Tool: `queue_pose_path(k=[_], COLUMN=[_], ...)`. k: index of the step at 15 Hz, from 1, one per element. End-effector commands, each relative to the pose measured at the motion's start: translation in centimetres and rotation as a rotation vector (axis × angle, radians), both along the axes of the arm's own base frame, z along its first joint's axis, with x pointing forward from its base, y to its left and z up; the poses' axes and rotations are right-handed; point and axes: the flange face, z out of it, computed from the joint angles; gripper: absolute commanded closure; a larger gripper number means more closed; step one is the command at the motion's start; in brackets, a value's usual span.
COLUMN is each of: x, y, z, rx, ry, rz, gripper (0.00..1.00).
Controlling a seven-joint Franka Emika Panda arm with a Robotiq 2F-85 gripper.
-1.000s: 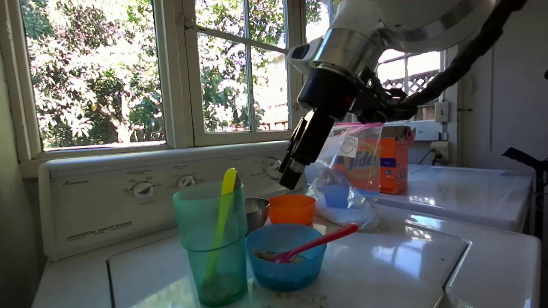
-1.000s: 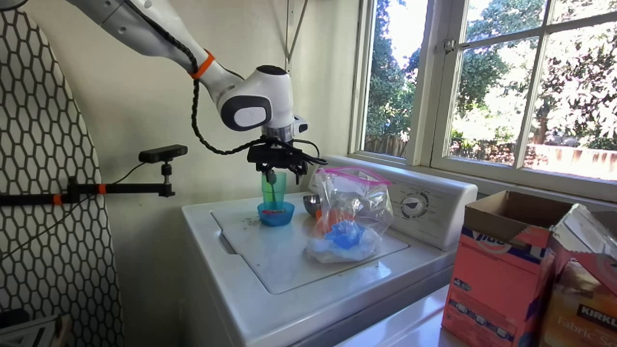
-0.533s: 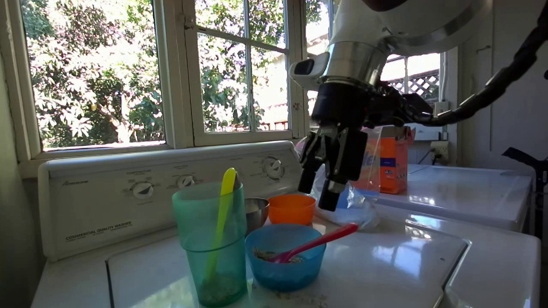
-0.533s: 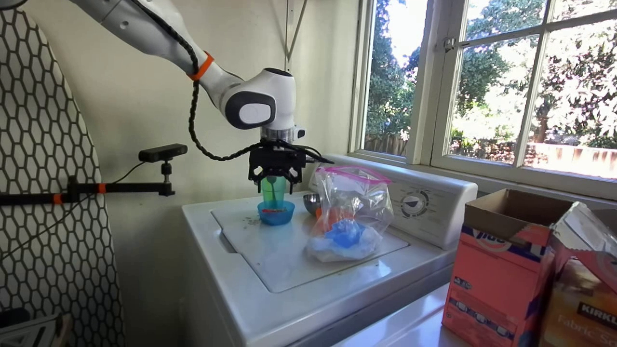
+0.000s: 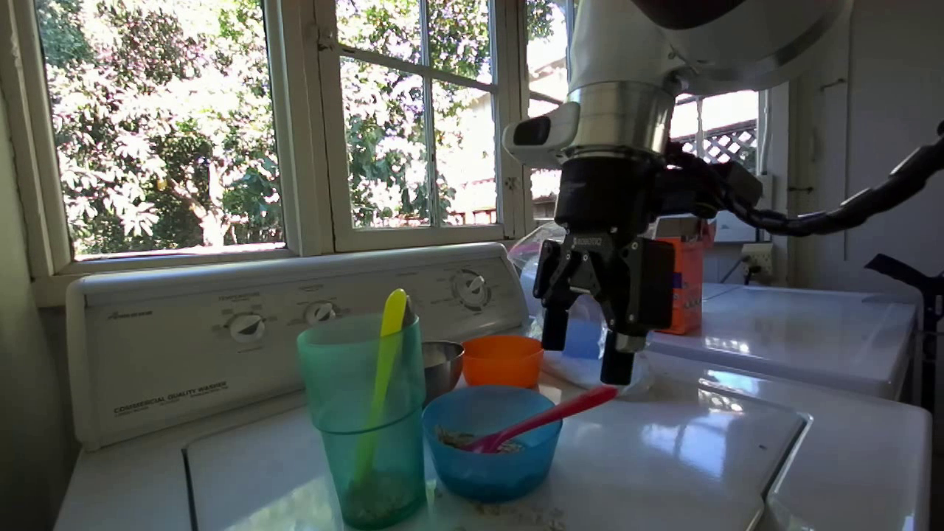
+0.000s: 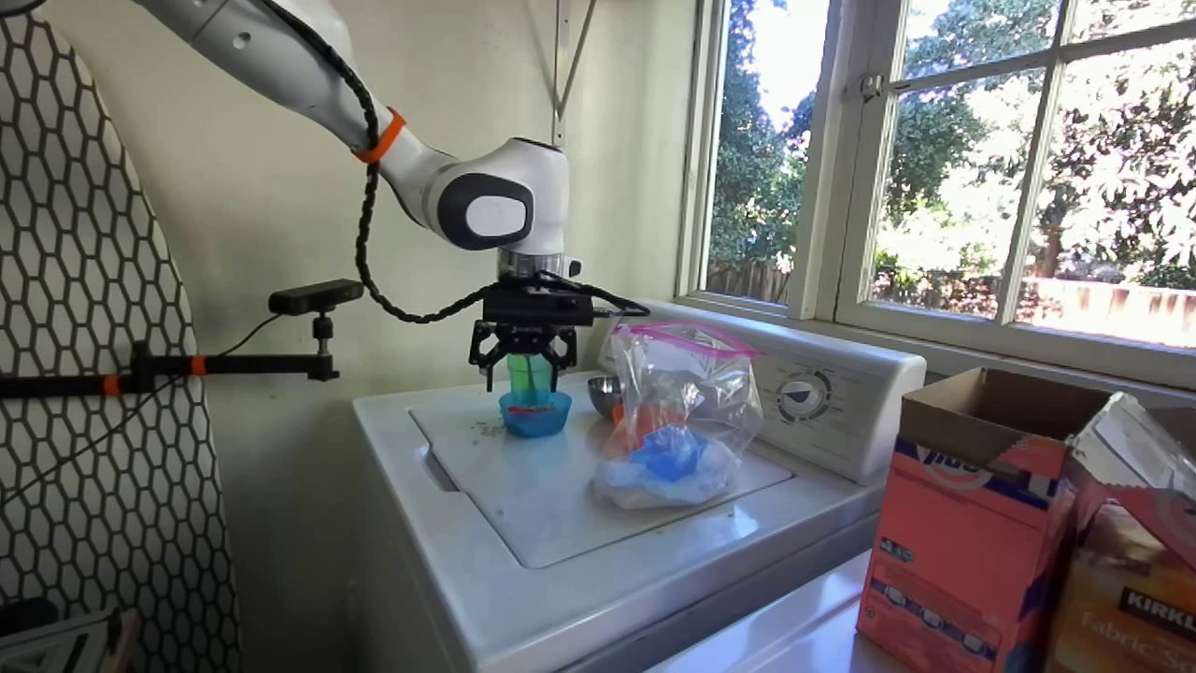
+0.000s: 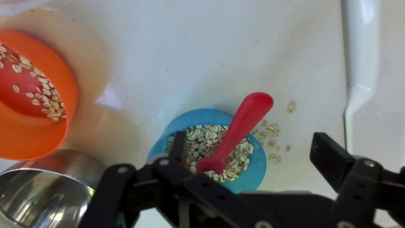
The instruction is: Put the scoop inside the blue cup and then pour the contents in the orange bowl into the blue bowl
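Fingers (image 5: 618,365) are spread wide apart, up in the air near the blue bowl (image 5: 490,476): in the wrist view one hides a bit of that bowl and the other sits clear of it, over the washer (image 6: 561,505). The scoop (image 7: 235,133), the red-pink one, is in that same bowl, business end down in a bed of oat flakes (image 7: 239,158) and the handle slanting up and out across the rim. One fingertip looks pretty close to the handle's end in an exterior view, but whether they touch is hard to say. A few strays (image 7: 272,129) are scattered on the washer right by the bowl. The orange bowl (image 5: 504,369) has flakes too, a thinner lot, hugging one side as far as the wrist view shows it. A metal bowl (image 7: 79,163) is just beside that one, shiny inside partly showing. Then there's the blue cup (image 5: 398,435), the tall see-through one, upright next to the blue bowl, with a yellow utensil (image 5: 383,369) leaning inside, something dark (image 5: 410,306) poking up behind it, and something pale (image 5: 380,501) showing through at the bottom. Near the orange bowl, a clear zip bag (image 6: 719,402) has a blue shape (image 6: 669,453) in it, and an open-topped box (image 6: 962,561) stands beside the washer.
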Motion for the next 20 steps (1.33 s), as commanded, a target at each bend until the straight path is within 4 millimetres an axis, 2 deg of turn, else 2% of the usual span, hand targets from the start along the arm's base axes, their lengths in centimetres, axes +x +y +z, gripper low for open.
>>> queue_pose_path(k=[1,5,8,10,12,18,20], x=[-0.9,-1.2,-1.3,-1.3,-1.1,-0.6,-0.7], y=[-0.1,0.0,0.0,0.1,0.2,0.5,0.4], z=[-1.3,-2.3,-2.8,-3.1,-3.2,-3.4,-3.2], rx=[-0.041,-0.056,-0.071,-0.075,-0.069,-0.077,-0.089], ry=[-0.018,-0.028,-0.029,-0.036,-0.046,-0.085,-0.092], rz=[-0.037,-0.068,-0.060,-0.063,-0.067,-0.076,-0.075], gripper=[0.00,0.01,0.09,0.35,0.53,0.99,0.94])
